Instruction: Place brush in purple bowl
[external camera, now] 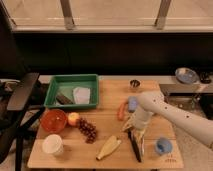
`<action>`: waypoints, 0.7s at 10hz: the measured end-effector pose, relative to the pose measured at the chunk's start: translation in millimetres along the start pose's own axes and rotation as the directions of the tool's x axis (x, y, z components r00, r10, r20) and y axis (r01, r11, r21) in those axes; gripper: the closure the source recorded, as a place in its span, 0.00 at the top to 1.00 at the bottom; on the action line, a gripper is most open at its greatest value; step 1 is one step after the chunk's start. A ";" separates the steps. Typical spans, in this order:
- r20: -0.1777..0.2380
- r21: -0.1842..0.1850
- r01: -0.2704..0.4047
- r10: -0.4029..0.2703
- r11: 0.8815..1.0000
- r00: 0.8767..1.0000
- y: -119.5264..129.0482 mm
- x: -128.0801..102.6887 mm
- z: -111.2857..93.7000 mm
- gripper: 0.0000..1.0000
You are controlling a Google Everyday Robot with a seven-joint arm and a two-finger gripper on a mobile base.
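Wooden table (110, 95) under a dark window: the gripper (137, 131) hangs low over the upper end of the brush (134, 146), grip impossible to tell; the brush lies flat on the table, with the blue block (131, 104) beyond, beside a carrot (121, 111)

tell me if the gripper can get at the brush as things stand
Probably yes: the gripper sits right above the upper end of the brush, with nothing lying over it. The silver utensil close beside it might get caught too.
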 end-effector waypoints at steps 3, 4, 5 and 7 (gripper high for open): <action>-0.046 0.006 -0.004 0.004 1.000 0.999 -2.7 -3.0 -14.6 0.12; -0.069 0.016 -0.006 0.007 1.000 0.998 -7.5 -2.9 -24.4 0.05; -0.100 0.027 -0.008 0.011 1.000 0.995 -12.5 -3.1 -41.0 0.00; -0.137 0.054 -0.026 0.033 0.998 0.990 -16.6 2.2 -61.5 0.00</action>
